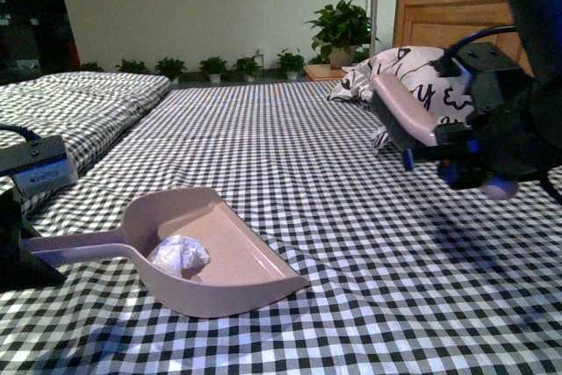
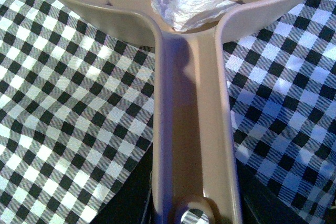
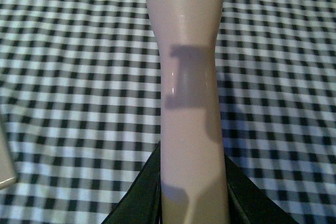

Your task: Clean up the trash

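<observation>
The left gripper (image 2: 191, 219) has its dark fingers (image 2: 131, 203) clamped on the dustpan (image 1: 219, 248) handle; the trash (image 1: 179, 255), a crinkled white wad, lies beyond them in the smooth pink plastic scoop, against its back wall. The right gripper (image 3: 191, 203) grips a glossy pink brush handle (image 3: 186, 77) above the checked bedsheet (image 1: 351, 217).

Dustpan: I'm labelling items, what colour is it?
Pale pink dustpan, clearest in the front view.
</observation>
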`<state>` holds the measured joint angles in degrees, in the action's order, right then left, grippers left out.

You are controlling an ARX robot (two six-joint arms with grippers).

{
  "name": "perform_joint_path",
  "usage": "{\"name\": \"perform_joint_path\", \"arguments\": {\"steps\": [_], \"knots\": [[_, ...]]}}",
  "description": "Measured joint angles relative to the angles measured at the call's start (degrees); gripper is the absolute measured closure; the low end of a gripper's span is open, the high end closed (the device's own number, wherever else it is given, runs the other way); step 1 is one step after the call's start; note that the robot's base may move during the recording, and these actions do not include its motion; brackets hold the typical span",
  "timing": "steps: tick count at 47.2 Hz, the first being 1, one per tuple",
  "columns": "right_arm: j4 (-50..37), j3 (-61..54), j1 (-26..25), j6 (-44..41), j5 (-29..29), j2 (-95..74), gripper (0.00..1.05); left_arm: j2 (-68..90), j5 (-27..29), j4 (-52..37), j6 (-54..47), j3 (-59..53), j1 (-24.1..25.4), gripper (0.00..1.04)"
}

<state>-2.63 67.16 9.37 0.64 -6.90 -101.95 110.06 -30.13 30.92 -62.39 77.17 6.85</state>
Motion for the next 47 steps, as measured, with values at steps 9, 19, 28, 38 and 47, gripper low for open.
{"name": "perform_joint_path", "arguments": {"steps": [9,19,28,38,47], "knots": [[-0.4,-1.6,-5.6,0.0,-1.2,0.0,0.85,0.6,-1.4,3.0,0.8,1.4,0.0,0.78],[-0.6,-2.3,-6.2,0.0,-1.2,0.5,0.85,1.0,-5.0,2.7,4.7,3.1,-0.2,0.78],[-0.7,-3.1,-6.4,0.0,-1.1,1.6,0.85,0.9,-5.6,-0.3,7.7,4.8,-0.1,0.78],[-1.7,-4.4,-7.9,0.3,-1.6,4.2,0.85,-1.9,0.2,-16.4,18.1,3.5,-0.1,0.78],[-3.5,-5.2,-10.5,3.1,-2.1,8.2,0.85,-7.5,11.0,-28.9,31.0,1.7,-0.1,0.78]]}}
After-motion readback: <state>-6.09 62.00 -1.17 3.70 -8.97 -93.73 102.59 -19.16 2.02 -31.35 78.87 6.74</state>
